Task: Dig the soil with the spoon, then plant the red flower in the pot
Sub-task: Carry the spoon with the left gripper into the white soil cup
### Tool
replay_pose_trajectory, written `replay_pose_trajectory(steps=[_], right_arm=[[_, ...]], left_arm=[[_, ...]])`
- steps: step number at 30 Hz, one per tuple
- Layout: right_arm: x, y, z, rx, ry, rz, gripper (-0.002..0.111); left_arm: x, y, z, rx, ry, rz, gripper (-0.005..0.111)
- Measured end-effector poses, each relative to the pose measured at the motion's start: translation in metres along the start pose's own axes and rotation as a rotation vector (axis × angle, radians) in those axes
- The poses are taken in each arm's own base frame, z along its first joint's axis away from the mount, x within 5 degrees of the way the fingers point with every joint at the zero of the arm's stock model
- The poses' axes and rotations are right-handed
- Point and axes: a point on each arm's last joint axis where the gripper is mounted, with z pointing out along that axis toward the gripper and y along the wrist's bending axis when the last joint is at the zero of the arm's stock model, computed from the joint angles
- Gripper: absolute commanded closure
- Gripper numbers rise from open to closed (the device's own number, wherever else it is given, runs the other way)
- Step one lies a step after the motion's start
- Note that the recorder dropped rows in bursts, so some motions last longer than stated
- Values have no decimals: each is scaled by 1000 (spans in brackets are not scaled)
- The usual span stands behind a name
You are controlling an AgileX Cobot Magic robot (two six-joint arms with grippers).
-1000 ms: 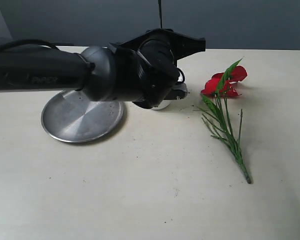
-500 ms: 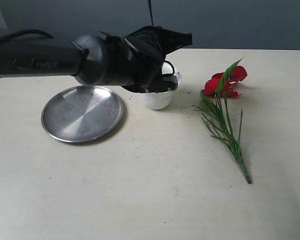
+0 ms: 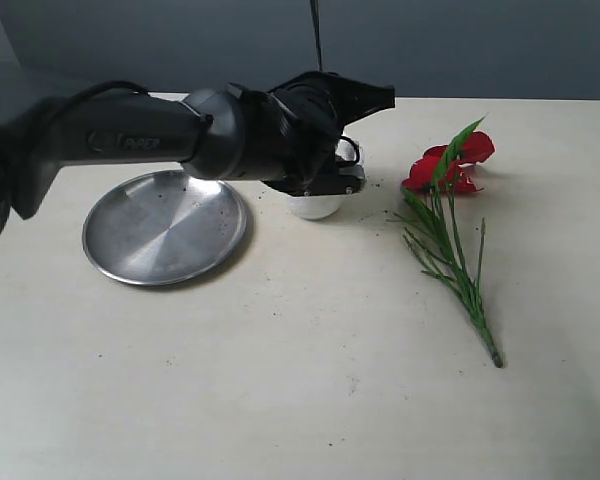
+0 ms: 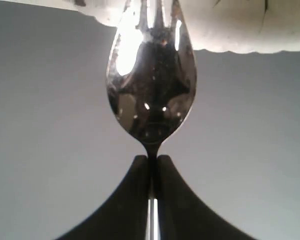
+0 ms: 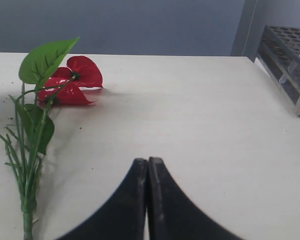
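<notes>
The left end effector [image 4: 151, 161] is clenched on the handle of the spoon [image 4: 151, 90]. The spoon's long axis runs straight out from the jaws. Its notched tip meets the scalloped rim of the pot [image 4: 240, 30] directly ahead. The soil inside the pot cannot be seen in these views.

The right end effector [image 5: 148, 162] is clenched on nothing. The red flower [image 5: 70, 80] lies flat on the bench [image 5: 200, 110], ahead of it and off to one side, with the stem end pointing back toward it. This arm is judged the nearer one for the flower.
</notes>
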Motion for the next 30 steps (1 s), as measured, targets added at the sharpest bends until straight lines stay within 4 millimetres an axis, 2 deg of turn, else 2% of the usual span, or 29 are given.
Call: replay_pose_trajectory(steps=[8,13,19,25,30], right_arm=[[0,0,0,0,0,0,108],[0,0,0,0,0,0,108],[0,0,0,0,0,0,108],[0,0,0,0,0,0,108],[0,0,0,0,0,0,108]], left_arm=[[0,-19,13,53,1,-2,106],[-4,-17,15,26,-25,-1,106],[-22,-18,23,24,-68,18,106],[-24,-19,23,31,-80,-1,106],[-31,-9,15,42,-103,-27,106]])
